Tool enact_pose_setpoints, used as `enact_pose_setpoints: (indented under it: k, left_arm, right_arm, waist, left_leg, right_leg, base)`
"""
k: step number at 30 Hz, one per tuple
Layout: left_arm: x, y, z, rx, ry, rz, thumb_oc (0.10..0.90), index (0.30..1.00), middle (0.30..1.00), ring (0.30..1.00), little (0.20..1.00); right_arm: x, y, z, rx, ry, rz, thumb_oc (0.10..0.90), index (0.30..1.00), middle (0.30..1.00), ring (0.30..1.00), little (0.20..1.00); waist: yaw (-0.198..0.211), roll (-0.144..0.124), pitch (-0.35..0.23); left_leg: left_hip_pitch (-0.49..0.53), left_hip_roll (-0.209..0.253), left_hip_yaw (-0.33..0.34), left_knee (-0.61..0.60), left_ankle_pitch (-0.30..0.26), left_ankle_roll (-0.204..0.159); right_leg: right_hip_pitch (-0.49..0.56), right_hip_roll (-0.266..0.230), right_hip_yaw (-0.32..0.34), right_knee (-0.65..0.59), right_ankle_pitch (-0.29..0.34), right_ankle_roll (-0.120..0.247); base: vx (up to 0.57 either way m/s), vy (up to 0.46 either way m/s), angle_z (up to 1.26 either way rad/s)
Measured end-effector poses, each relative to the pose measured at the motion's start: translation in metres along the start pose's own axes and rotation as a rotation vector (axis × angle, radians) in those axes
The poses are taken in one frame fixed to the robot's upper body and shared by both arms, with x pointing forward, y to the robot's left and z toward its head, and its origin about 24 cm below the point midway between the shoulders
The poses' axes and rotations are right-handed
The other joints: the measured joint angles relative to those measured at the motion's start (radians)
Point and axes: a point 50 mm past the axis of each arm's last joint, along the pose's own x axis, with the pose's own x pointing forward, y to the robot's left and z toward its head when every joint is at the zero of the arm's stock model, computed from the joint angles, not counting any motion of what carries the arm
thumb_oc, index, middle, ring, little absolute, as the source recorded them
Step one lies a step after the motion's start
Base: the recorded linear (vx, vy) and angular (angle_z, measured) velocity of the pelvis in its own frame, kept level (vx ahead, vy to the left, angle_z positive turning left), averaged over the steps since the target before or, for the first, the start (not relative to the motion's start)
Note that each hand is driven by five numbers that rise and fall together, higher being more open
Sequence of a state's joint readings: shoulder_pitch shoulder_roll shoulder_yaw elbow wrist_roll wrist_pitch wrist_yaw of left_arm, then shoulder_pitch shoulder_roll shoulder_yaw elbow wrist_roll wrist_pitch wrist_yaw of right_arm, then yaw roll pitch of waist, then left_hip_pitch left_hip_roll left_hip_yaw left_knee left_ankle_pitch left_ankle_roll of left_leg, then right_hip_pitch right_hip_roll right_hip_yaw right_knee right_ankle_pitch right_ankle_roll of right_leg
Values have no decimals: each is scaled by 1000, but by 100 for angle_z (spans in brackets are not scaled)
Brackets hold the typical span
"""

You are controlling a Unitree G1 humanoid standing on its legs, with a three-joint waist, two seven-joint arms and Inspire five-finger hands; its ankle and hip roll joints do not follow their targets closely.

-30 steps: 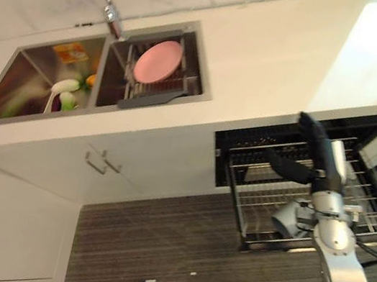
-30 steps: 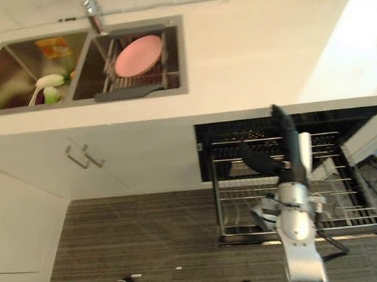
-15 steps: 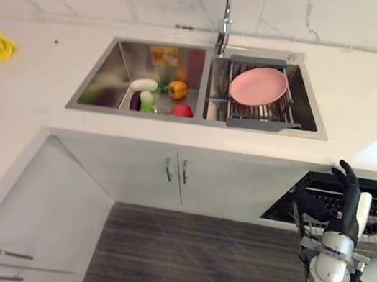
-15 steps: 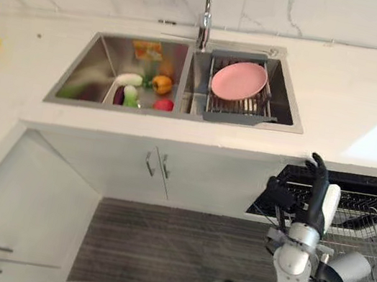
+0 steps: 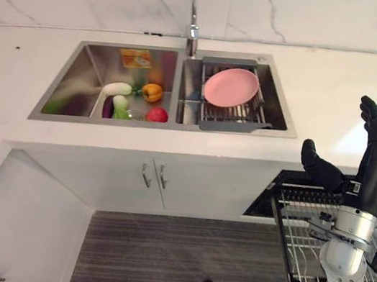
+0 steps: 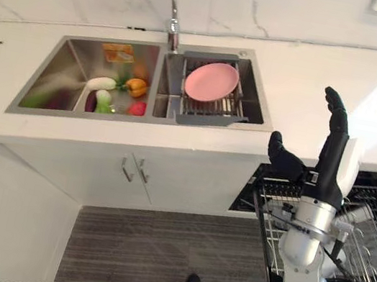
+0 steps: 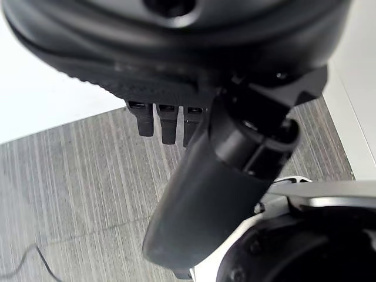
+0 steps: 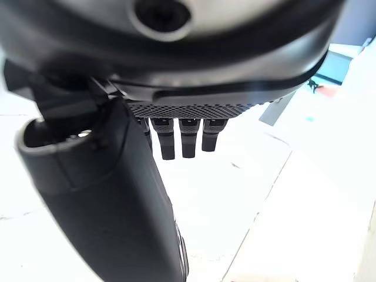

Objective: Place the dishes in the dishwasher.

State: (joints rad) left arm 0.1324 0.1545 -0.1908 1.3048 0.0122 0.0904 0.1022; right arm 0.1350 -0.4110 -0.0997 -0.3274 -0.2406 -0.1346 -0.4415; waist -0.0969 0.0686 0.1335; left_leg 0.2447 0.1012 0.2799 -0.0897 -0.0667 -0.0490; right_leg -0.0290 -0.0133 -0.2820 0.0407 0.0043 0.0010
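Left eye view shows the right hand [image 5: 366,169] now raised above the desk [image 5: 314,90] edge, fingers straight and wide, holding nothing; before, it was low over the dishwasher rack [image 5: 305,227]. The pink plate [image 5: 231,87] waits in the sink rack [image 5: 240,117], not yet grasped.

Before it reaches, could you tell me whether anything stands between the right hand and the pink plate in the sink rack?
Nothing visible does. The right hand is raised open over the counter edge, and bare countertop lies between it and the pink plate.
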Motion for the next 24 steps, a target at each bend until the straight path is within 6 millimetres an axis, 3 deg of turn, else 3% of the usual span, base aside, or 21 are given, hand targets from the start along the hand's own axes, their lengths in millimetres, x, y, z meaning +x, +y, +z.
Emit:
enact_pose_setpoints:
  k: [2,6,9,11,12,17,19,21,24]
  left_arm:
    - [0,5,1,-5,-2,14,800,900,900,900,900]
    - [1,15,15,-1,-43,37,800,900,900,900,900]
    - [1,23,30,13,-98,55,800,900,900,900,900]
    - [1,21,31,7,-104,49,800,900,900,900,900]
    - [1,20,28,6,-95,43,800,900,900,900,900]
    - [1,21,23,-14,-74,35,800,900,900,900,900]
    - [2,20,15,-99,-34,30,800,900,900,900,900]
    - [2,20,6,-109,-10,31,800,900,900,900,900]
    - [1,18,-3,-144,15,28,800,900,900,900,900]
  right_arm:
    - [0,3,0,30,13,57,800,900,900,900,900]
    - [-4,6,-7,105,70,137,800,900,900,900,900]
    - [-15,23,-27,242,205,265,800,900,900,900,900]
    - [-24,34,-35,296,270,313,800,900,900,900,900]
    - [-32,42,-39,362,328,328,800,900,900,900,900]
    - [-32,42,-40,427,350,317,800,900,900,900,900]
    - [-32,40,-45,400,363,327,800,900,900,900,900]
    - [-30,40,-45,397,358,331,800,900,900,900,900]
    - [-23,42,-42,405,333,332,800,900,900,900,900]
  waist:
    - [-15,-3,2]
    - [-24,-9,2]
    - [-17,-26,10]
    - [-14,-29,7]
    - [-10,-31,2]
    - [6,-15,-14]
    - [20,-9,-17]
    - [37,-18,-35]
    - [49,-7,-38]
  left_leg:
    - [-2,-10,20,0,-16,2]
    - [-5,-21,19,-1,-33,11]
    - [-6,-44,3,-6,-33,23]
    - [-4,-56,-13,-7,-46,34]
    - [-6,-60,-26,-7,-42,45]
    - [-36,-38,-60,0,-29,34]
    - [-15,-25,-76,9,-27,29]
    - [-10,-26,-79,20,-34,18]
    - [-21,-1,-82,63,-45,-2]
  right_leg:
    - [-31,-6,48,7,23,7]
    - [-39,-26,42,17,32,27]
    - [-64,-72,29,93,10,56]
    - [-72,-104,-11,115,-1,71]
    - [-71,-131,-69,125,-4,84]
    - [-76,-124,-99,131,-5,69]
    - [-71,-128,-99,193,-46,50]
    - [-50,-125,-103,174,-79,52]
    - [-11,-93,-119,132,-88,42]
  base:
    - [29,98,-74]
    - [4,91,4]
    - [101,76,16]
    - [136,-25,14]
    - [75,-66,22]
    - [122,-95,25]
    - [244,-177,30]
    - [182,-164,11]
    - [180,-255,9]
